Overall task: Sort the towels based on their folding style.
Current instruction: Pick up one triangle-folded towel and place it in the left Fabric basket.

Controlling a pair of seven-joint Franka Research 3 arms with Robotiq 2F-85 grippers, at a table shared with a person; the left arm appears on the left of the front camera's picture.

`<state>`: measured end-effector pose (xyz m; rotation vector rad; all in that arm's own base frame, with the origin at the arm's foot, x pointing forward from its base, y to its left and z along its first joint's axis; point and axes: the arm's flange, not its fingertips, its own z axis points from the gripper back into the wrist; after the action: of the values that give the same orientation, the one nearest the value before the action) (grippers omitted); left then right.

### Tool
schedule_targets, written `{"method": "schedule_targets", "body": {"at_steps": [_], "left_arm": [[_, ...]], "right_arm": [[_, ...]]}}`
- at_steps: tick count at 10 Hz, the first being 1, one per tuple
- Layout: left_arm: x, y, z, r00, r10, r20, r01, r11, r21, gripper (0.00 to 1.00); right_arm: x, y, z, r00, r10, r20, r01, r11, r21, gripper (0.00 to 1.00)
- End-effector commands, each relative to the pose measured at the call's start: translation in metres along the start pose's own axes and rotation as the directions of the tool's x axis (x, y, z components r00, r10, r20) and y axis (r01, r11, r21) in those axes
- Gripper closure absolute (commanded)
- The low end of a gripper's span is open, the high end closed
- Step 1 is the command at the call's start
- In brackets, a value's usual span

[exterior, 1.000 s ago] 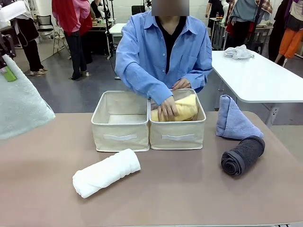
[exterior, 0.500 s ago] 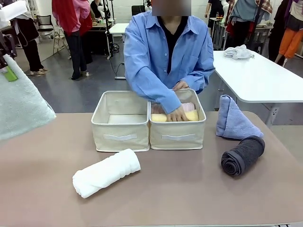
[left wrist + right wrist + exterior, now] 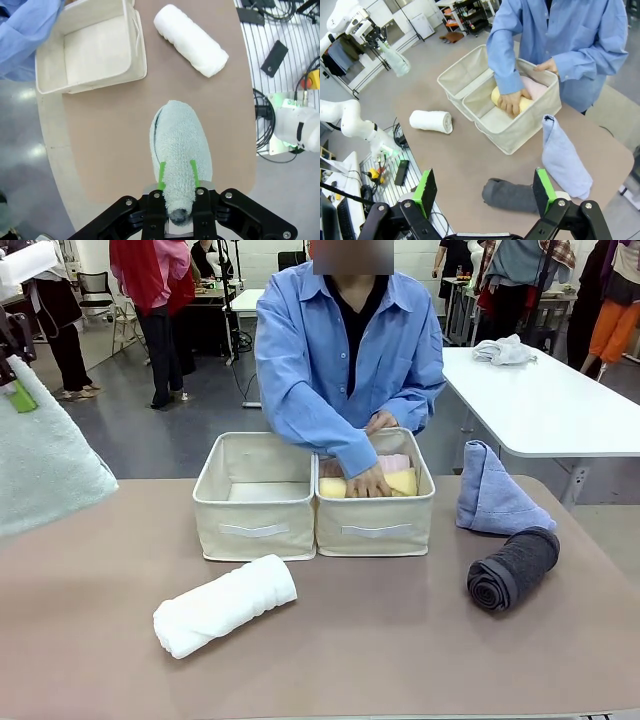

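Front view showed the person's hand [image 3: 368,482] had pressed the yellow terry towel roll [image 3: 402,483] down into the right beige fabric basket [image 3: 375,530] beside the pink terry roll [image 3: 393,463], no more tilted above its rim. So rolls probably belonged there; the left jaws pinched the grey-green pointed towel fold [image 3: 179,145] above the desk [image 3: 110,150], and the right jaws stood spread, empty.

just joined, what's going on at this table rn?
Towel sorting by fold. The person's hand presses the yellow roll into the right-hand basket, beside the pink roll. The left end effector is shut on the grey-green triangle fold, held up at the robot's left. The right end effector hangs open short of the dark grey roll, touching nothing. That roll, the white roll and the light blue triangle fold lie on the table, not yet sorted.
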<state>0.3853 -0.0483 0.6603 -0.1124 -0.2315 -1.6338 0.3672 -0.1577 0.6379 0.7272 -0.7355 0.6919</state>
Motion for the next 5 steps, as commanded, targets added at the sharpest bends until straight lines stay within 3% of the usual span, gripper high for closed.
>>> {"method": "schedule_targets", "body": {"at_steps": [1,5], "left_arm": [[0.019,0.016,-0.002,0.996,-0.069,-0.064,0.070,0.997,0.018,0.84],[0.077,0.047,-0.007,0.989,-0.095,-0.117,0.102,0.994,0.050,0.84]], "right_arm": [[-0.001,0.001,-0.001,1.000,0.007,0.014,-0.007,1.000,0.012,0.00],[-0.001,0.001,-0.001,1.000,0.007,0.014,-0.007,1.000,0.012,0.00]]}}
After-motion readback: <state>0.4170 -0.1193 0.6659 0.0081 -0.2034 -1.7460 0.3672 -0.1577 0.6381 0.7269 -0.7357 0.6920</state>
